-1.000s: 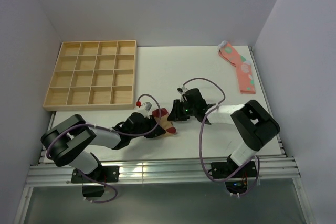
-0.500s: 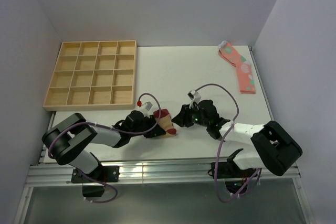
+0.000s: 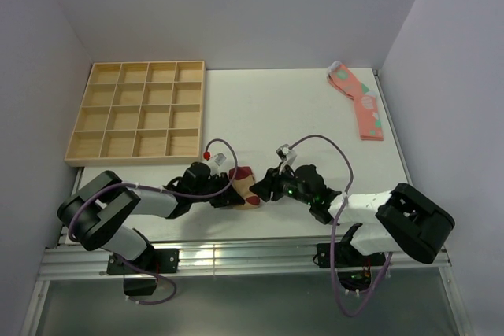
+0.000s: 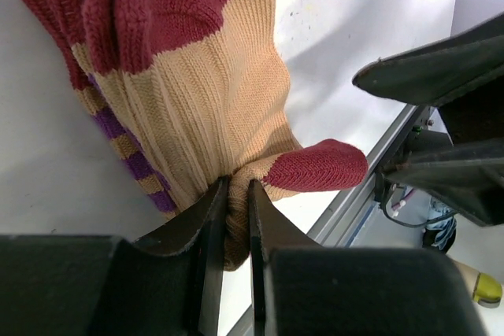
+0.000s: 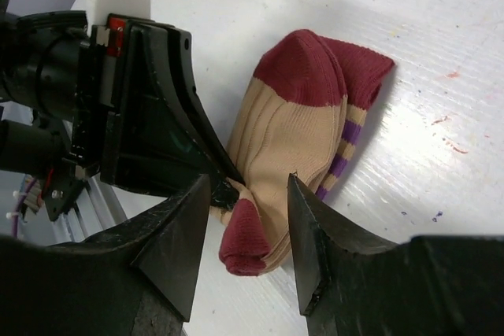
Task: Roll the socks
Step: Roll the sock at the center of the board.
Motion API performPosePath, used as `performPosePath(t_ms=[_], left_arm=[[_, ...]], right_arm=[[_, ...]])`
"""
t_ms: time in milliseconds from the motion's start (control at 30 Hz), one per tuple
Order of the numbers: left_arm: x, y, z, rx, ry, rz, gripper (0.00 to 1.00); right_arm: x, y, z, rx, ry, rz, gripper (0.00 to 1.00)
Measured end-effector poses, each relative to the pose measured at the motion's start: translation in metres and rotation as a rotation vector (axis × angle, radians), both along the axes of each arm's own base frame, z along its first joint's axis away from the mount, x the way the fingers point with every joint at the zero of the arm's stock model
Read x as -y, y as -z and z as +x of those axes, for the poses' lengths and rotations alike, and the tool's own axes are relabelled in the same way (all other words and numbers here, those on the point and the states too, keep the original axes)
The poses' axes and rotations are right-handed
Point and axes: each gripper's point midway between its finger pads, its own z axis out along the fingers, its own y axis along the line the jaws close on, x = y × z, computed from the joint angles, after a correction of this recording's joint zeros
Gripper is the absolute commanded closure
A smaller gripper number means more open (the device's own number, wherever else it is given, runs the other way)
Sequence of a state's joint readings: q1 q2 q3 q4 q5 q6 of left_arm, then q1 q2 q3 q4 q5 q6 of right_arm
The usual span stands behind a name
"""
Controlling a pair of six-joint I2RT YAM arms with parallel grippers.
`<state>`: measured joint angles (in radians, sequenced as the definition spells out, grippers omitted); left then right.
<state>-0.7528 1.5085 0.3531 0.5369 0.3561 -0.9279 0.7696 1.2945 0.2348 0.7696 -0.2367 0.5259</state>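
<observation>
A fold of the short tan knit sock [image 4: 205, 92], with dark red toe and heel and a purple-striped cuff, is pinched between the nearly closed fingers of the left gripper [image 4: 236, 194], just beside the red toe tip. The right gripper [image 5: 246, 186] is held open, one finger on each side of that same toe end, with no cloth seen to be gripped.

The tan knit sock is bunched into a loose bundle near the middle of the near edge of the white table [image 3: 299, 108]. For a good roll, the left pinch should be used as a firm anchor while the loose toe end is taken squarely by the right gripper and turned over the bundle. A shallow bite would probably let the knit slip. Contact between the two closely placed sets of fingers is to be avoided.

The pale wooden compartment tray [image 3: 79, 151] at the far left corner and the salmon-pink spotted socks [image 3: 358, 100] at the far right corner lie well apart.
</observation>
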Motion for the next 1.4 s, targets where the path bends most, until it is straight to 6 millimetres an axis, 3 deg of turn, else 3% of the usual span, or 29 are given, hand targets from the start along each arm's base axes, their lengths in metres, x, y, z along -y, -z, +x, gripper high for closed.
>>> performPosePath(t_ms=[267,800,933,1067,1267,1400], left_arm=[[-0.005,0.000,-0.003,-0.020,0.019,0.004,1.00],[-0.013,0.000,-0.005,-0.051,0.034,0.003,1.00],[-0.013,0.000,-0.005,-0.050,0.040,0.001,1.00],[-0.013,0.000,-0.005,-0.049,0.042,0.000,1.00],[-0.015,0.000,-0.004,-0.050,0.037,-0.005,1.00],[-0.020,-0.001,-0.003,-0.030,0.014,-0.003,0.85]], right_arm=[[-0.014,0.005,-0.018,0.033,-0.057,-0.034,0.48],[-0.022,0.031,-0.033,0.045,-0.086,-0.123,0.51],[-0.022,0.039,-0.035,0.039,-0.085,-0.148,0.58],[-0.022,0.046,-0.034,0.023,-0.073,-0.164,0.83],[-0.030,0.048,-0.025,-0.013,-0.040,-0.176,0.94],[-0.036,0.048,-0.019,-0.057,-0.022,-0.208,0.98]])
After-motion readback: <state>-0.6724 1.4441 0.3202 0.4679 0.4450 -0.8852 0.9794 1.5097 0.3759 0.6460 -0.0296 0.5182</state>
